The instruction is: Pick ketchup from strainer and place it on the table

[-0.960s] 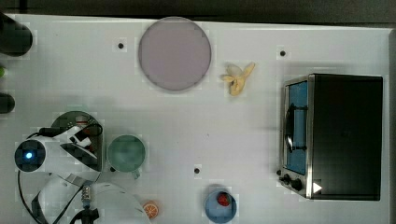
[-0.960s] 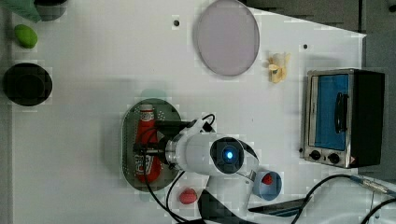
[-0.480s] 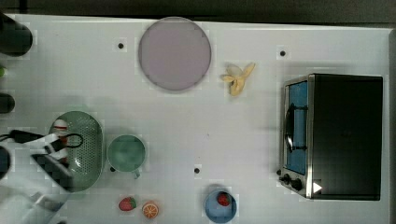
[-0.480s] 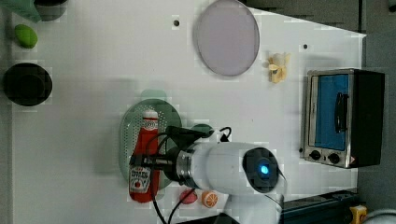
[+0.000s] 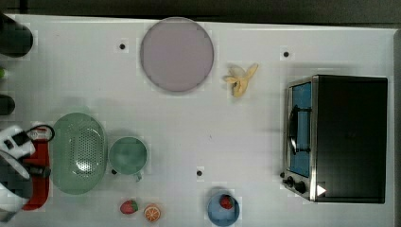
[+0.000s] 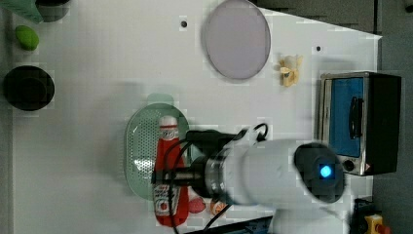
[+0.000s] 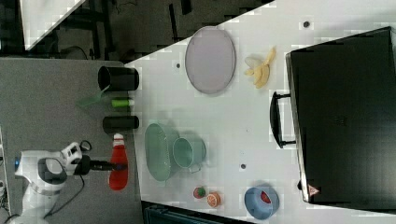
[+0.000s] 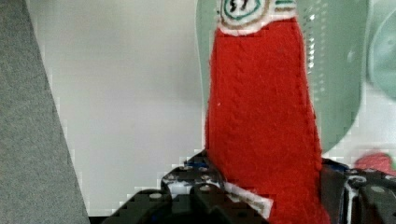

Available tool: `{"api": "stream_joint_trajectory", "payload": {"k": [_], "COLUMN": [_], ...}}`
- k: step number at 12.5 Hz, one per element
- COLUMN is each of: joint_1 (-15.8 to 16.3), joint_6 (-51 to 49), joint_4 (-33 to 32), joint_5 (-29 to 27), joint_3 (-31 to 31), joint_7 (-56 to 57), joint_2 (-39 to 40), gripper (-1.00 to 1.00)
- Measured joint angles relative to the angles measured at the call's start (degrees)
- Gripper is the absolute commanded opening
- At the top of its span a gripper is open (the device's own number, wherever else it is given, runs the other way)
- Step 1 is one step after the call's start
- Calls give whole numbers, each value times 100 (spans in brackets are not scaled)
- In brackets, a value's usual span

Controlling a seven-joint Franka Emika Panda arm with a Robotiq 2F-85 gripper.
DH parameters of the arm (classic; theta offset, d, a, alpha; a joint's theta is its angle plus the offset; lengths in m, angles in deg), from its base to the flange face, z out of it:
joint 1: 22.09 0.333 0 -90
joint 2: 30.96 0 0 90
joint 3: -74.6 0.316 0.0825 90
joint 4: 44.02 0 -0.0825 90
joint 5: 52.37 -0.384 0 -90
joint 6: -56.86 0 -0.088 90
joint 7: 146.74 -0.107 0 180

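One end effector (image 8: 261, 186) is clenched on the lower body of the ketchup (image 8: 261, 116), holding the red bottle up off the surface. In the right view the ketchup (image 7: 118, 168) hangs beside the tabletop's (image 7: 224, 126) edge, seemingly just past it over grey floor, though that is hard to judge. In the top view it sits at the tabletop's edge on the top view's left, just beside the strainer (image 5: 78, 152). The strainer holds nothing. A green mug (image 5: 127, 156) touches its far side. Near that corner lie a strawberry (image 5: 128, 206) and an orange slice (image 5: 152, 213). Further off stand a blue bowl (image 5: 215, 215), a grey plate (image 5: 176, 54), a banana (image 5: 242, 79) and a toaster oven (image 5: 338, 137).
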Motion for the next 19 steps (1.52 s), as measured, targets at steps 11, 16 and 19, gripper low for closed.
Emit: {"api": "stream_joint_trajectory", "payload": {"k": [11,16,19], "joint_1": [-2336,-3030,-3447], "joint_6": [-1353,-1503,-1230], "joint_4": [789,783,403], "joint_5": [368,679,753], "joint_3": [-269,-624,-806], "joint_7": [1416,2671,3231], "joint_2": [-319,-436,-518], "gripper": [13,13,13]}}
